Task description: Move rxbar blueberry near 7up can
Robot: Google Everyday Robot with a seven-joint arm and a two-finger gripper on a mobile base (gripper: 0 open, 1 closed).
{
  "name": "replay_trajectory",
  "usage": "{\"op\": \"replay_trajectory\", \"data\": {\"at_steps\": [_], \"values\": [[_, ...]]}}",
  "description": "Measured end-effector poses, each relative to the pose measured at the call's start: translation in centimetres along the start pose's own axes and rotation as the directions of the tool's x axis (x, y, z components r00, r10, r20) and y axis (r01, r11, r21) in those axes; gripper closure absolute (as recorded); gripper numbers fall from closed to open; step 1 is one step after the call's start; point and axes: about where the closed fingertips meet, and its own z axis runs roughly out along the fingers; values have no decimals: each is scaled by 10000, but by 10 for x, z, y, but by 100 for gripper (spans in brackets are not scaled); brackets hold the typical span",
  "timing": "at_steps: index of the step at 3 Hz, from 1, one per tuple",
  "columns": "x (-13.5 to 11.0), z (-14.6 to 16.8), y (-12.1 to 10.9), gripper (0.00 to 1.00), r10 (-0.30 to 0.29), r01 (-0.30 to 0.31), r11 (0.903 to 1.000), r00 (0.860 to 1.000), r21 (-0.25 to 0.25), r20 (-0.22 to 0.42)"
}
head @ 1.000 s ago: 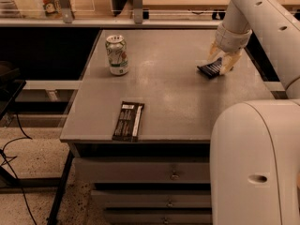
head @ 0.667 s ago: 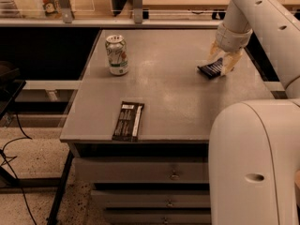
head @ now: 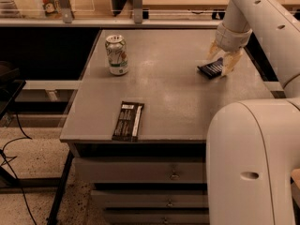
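Note:
The rxbar blueberry (head: 210, 69) is a small dark navy wrapper with white print, lying at the right side of the grey table (head: 178, 97). My gripper (head: 221, 59) reaches down from the white arm and sits right over the bar's right end, so only the left part of the bar shows. The 7up can (head: 116, 55) stands upright at the far left of the table, well away from the bar and the gripper.
A longer black-brown bar with a white stripe (head: 128, 121) lies near the table's front left edge. The robot's white body (head: 253, 163) fills the lower right. A shelf with posts (head: 137, 3) runs behind the table. Drawers (head: 173, 172) sit below.

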Motion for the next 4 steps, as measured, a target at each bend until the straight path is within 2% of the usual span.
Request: {"op": "replay_trajectory", "data": {"at_steps": [3, 4], "values": [[1, 3, -3, 41, -98, 97, 9999, 9999, -124, -73], [1, 0, -3, 59, -100, 99, 9999, 9999, -124, -74]]}}
